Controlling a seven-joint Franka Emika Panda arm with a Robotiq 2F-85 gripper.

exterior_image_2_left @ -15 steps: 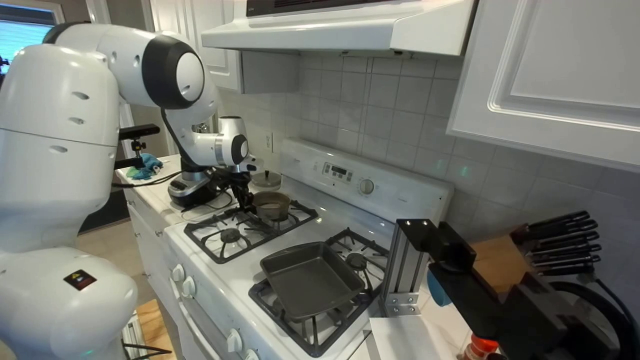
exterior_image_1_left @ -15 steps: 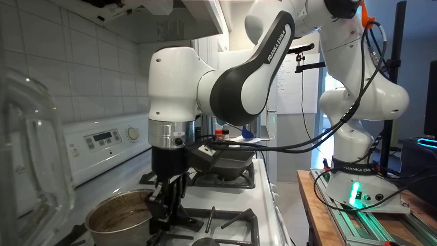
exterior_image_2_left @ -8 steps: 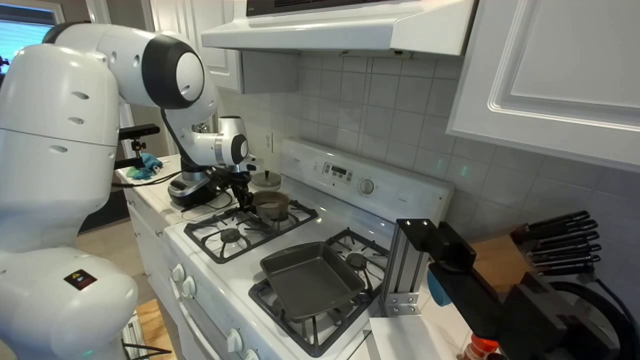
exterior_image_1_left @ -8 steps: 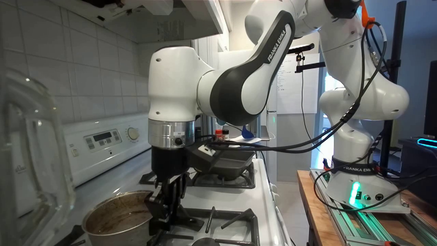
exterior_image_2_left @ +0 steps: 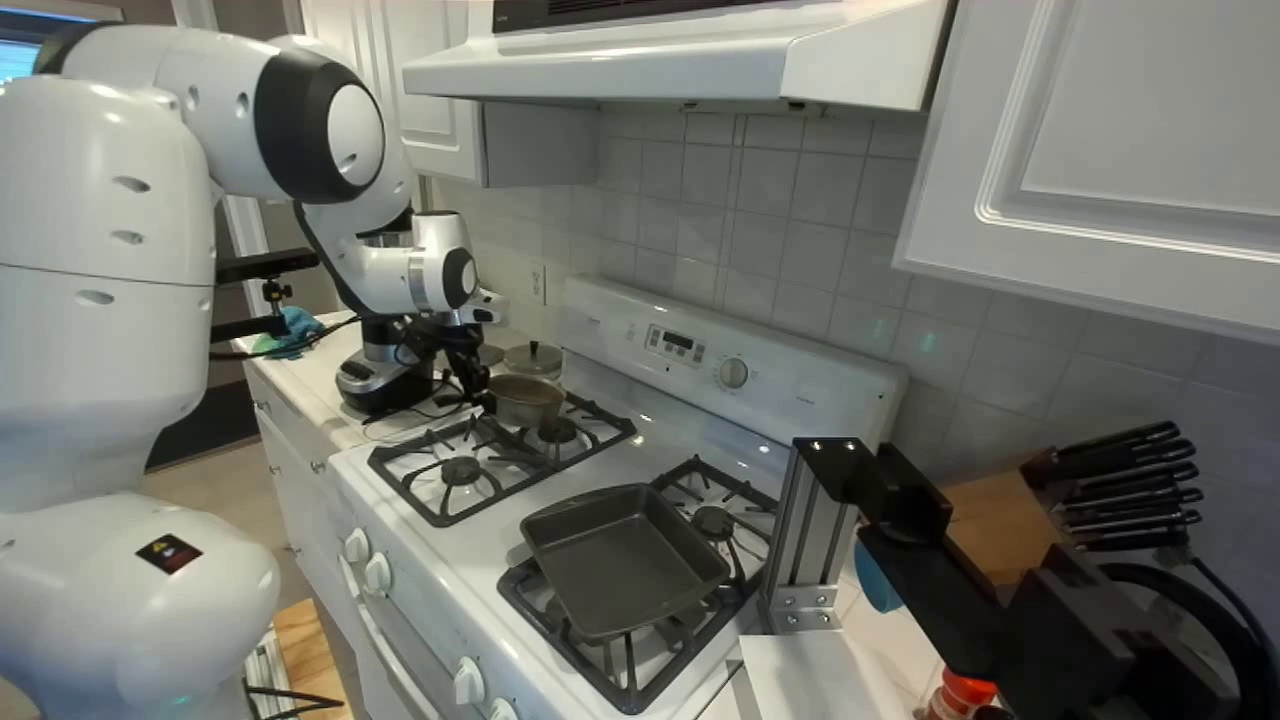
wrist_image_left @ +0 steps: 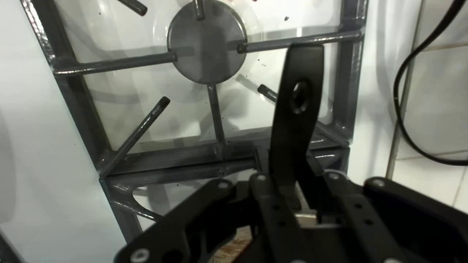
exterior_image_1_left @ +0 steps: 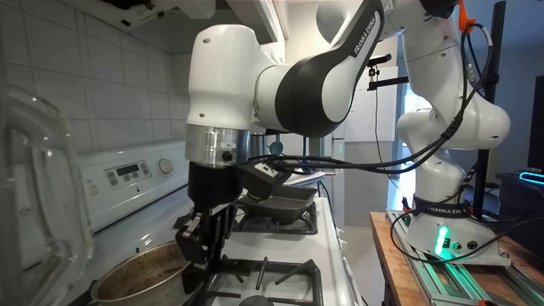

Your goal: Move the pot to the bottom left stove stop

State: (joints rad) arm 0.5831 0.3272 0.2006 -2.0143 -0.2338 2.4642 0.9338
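The pot [exterior_image_1_left: 140, 276], a round steel pan with a brownish inside, hangs off the grate near the back left burner [exterior_image_2_left: 557, 430]; it also shows in an exterior view [exterior_image_2_left: 527, 400]. Its rim slopes down away from my gripper. My gripper [exterior_image_1_left: 204, 265] is shut on the pot's dark handle [wrist_image_left: 299, 91], close to the rim; it also shows in an exterior view [exterior_image_2_left: 476, 390] and in the wrist view [wrist_image_left: 296, 179]. The handle points towards the bottom left burner [wrist_image_left: 207, 42], which is also visible in an exterior view [exterior_image_2_left: 460, 470]. Most of the pot is hidden in the wrist view.
A black rectangular pan [exterior_image_2_left: 625, 560] sits on the grates at the range's other end. A lidded pot [exterior_image_2_left: 533, 360] and a black-silver appliance [exterior_image_2_left: 375, 385] stand on the counter beside the range. The range hood [exterior_image_2_left: 650, 70] overhangs the back. A black cable [wrist_image_left: 398, 109] lies on the tiled counter.
The arm has risen and shifted towards the counter beside the range. The pot has come up off the grate with it, tilting, and the back left burner shows more.
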